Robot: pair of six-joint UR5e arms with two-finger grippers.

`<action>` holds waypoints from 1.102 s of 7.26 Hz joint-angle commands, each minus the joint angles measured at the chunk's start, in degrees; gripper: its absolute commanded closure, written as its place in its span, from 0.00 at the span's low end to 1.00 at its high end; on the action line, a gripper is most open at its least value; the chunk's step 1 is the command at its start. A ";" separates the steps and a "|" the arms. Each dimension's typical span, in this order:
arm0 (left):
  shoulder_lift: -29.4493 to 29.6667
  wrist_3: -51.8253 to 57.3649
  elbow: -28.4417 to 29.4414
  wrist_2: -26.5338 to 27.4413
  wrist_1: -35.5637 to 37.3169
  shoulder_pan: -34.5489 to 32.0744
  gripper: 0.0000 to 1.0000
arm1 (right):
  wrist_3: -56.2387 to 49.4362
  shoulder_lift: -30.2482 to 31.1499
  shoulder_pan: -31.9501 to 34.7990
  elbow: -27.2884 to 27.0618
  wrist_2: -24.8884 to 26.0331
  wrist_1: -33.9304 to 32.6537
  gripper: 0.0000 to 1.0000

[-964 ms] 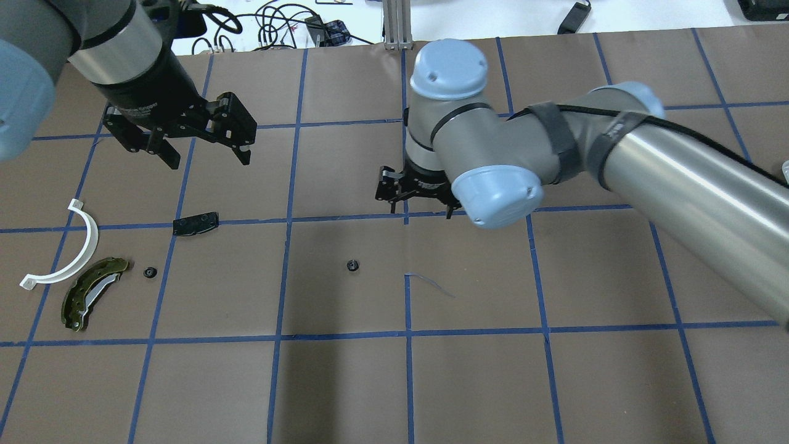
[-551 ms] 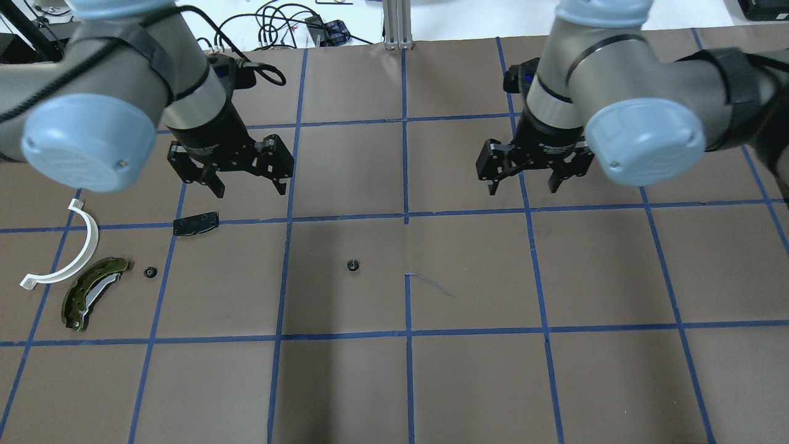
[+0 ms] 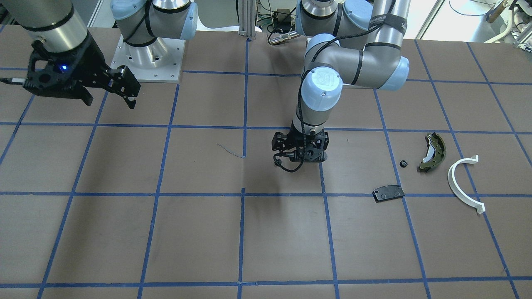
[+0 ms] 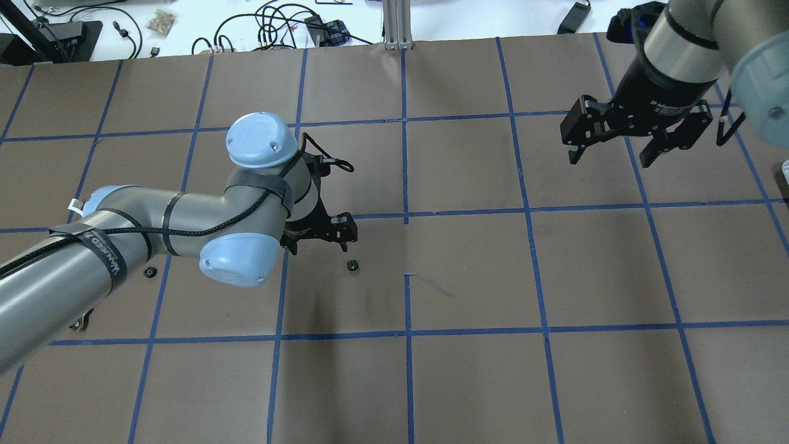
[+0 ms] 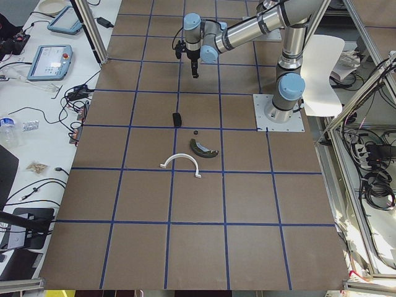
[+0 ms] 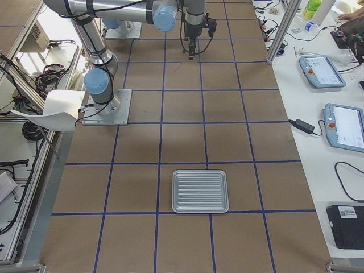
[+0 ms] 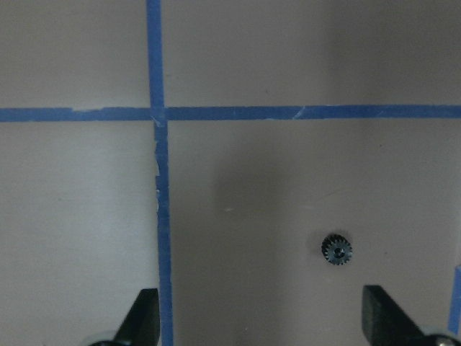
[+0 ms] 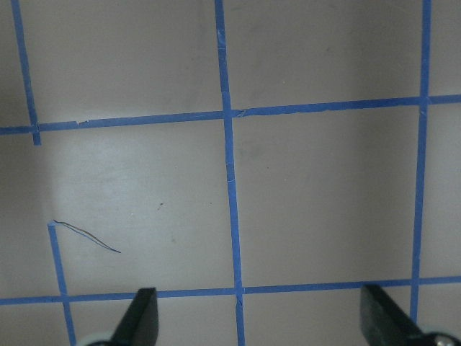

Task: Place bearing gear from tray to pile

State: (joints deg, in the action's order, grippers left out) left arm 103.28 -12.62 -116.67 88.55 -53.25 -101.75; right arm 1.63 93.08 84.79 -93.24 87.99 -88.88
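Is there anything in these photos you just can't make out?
- Overhead view: the left arm covers the black plate and most of the brake shoe.
- Side views: the gear by the left gripper is too small to find.
- The tray shows fully only in the exterior right view, with just a sliver at the overhead view's right edge.

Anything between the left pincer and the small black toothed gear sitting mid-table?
Nothing: only bare brown paper separates the left pincer from the small black toothed gear. The left wrist view shows it best; the overhead view agrees.
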 commanded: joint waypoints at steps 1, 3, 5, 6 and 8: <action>2.36 -2.85 -1.29 0.13 2.45 -3.80 0.00 | 2.41 -1.49 0.38 4.38 -0.54 4.68 0.00; 3.94 -2.67 -1.55 0.13 4.55 -3.98 0.07 | 2.50 -2.20 4.75 4.12 -0.54 3.90 0.00; 4.73 -3.20 -1.46 0.13 5.61 -3.98 0.07 | 2.49 -1.94 4.77 2.20 -0.37 3.81 0.00; 6.04 -3.46 -1.63 -0.22 8.32 -3.98 0.07 | 2.15 -2.02 4.69 1.40 0.59 3.72 0.00; 7.72 -3.20 -1.63 0.13 10.09 -3.98 0.17 | 2.41 -2.03 4.60 1.22 0.60 3.80 0.00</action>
State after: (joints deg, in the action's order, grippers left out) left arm 110.09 -16.01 -118.24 88.45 -44.41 -105.73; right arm 3.95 91.05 89.42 -91.81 88.47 -85.09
